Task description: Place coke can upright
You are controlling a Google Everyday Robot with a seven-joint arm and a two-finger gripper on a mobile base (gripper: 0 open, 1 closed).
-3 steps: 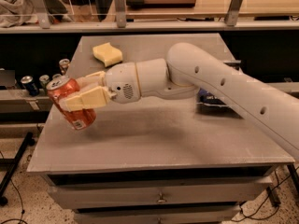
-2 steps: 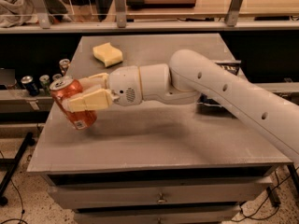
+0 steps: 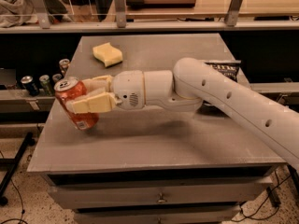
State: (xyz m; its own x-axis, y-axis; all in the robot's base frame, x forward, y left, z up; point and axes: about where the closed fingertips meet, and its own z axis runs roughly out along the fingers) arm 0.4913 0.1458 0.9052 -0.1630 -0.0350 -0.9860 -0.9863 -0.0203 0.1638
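Observation:
The coke can [image 3: 74,103] is red with a silver top and a small white label patch near its bottom. My gripper [image 3: 80,96] is shut on it, one cream finger [image 3: 92,104] across its front, the other behind. The can hangs tilted, top leaning to the upper left, at the left edge of the grey table [image 3: 154,139], its bottom close to the surface. My white arm [image 3: 219,97] reaches in from the right across the table.
A yellow sponge [image 3: 107,54] lies at the table's back left. A dark chip bag [image 3: 223,70] lies at the back right, partly behind my arm. Several dark and silver cans [image 3: 43,81] stand on a lower shelf to the left. Drawers sit below the table front.
The arm has swung a little, and the can has tipped slightly closer to upright while staying held at the table's left edge.

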